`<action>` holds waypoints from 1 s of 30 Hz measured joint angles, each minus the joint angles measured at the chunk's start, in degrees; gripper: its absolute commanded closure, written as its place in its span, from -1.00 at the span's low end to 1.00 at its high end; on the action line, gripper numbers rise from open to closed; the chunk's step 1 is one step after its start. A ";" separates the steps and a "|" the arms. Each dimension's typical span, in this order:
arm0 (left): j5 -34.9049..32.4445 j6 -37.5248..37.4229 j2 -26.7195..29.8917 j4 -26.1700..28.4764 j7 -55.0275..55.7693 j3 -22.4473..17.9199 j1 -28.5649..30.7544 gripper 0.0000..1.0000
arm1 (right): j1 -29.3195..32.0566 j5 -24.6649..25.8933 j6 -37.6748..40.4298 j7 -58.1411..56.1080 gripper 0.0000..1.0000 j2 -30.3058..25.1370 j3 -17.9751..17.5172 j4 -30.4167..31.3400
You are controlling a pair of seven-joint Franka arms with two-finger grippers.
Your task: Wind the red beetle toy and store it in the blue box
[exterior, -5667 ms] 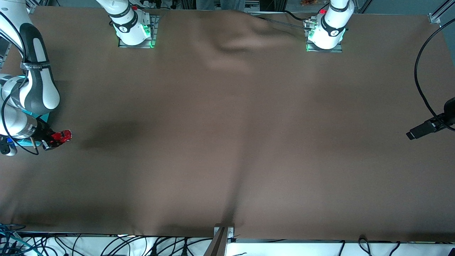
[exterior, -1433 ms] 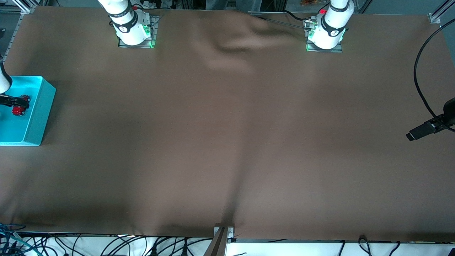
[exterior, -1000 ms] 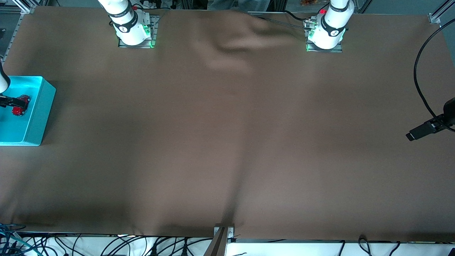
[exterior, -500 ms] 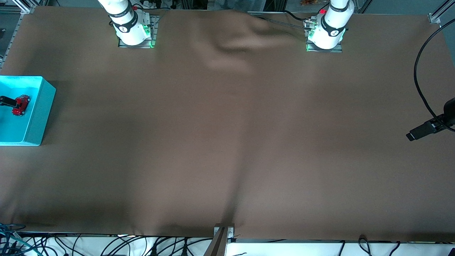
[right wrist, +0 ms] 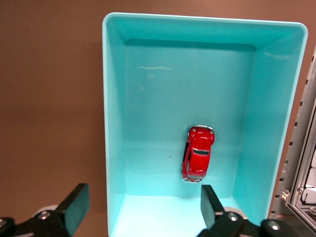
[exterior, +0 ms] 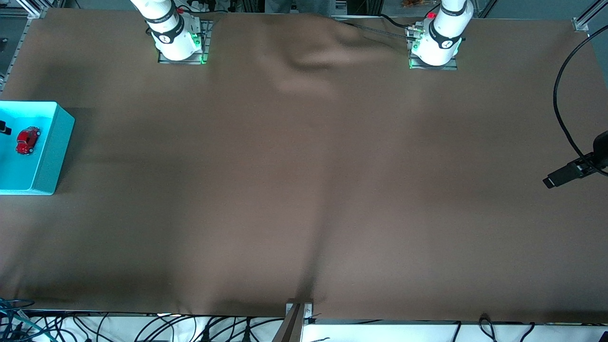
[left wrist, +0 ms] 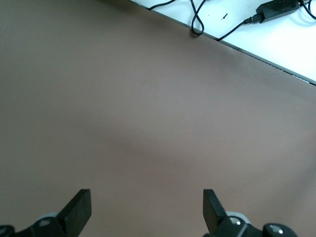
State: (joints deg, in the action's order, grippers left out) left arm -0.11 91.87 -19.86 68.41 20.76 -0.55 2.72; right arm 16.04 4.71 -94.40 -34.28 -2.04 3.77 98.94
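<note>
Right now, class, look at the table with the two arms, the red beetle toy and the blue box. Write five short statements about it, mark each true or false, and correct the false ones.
1. The red beetle toy lies inside the blue box. True.
2. The right gripper is shut on the toy. False: its fingers are open and it hangs above the box, apart from the toy.
3. The left gripper is open over bare brown table. True.
4. The blue box stands at the left arm's end of the table. False: it stands at the right arm's end.
5. The toy lies on its roof. False: its roof and windows face up.
</note>
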 measured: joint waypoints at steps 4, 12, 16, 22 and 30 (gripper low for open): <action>0.00 0.00 0.00 0.00 0.00 0.00 0.01 -1.00 | -3.64 -0.03 1.83 5.10 -1.00 -1.32 -0.01 0.00; 0.00 0.00 0.00 0.00 0.00 0.00 0.03 -1.00 | -10.99 -0.04 5.23 15.55 -1.00 -2.58 -0.12 -0.97; 0.00 0.05 0.00 0.00 0.00 0.00 0.05 -1.00 | -13.56 -0.05 6.17 20.03 -1.00 -2.59 -0.22 -1.87; 0.00 0.07 0.00 0.00 0.00 0.00 0.07 -1.00 | -15.70 -0.11 6.66 24.48 -1.00 -2.14 -2.14 -2.76; 0.00 0.09 0.00 0.00 0.00 0.00 0.06 -1.00 | -16.34 -0.18 6.66 30.22 -1.00 -0.64 -6.99 -4.14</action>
State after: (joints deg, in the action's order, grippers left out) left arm -0.11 91.96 -19.86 68.41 20.76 -0.55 2.79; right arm -0.30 4.52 -87.74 -4.06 -2.68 -3.21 94.80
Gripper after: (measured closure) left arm 0.000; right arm 0.000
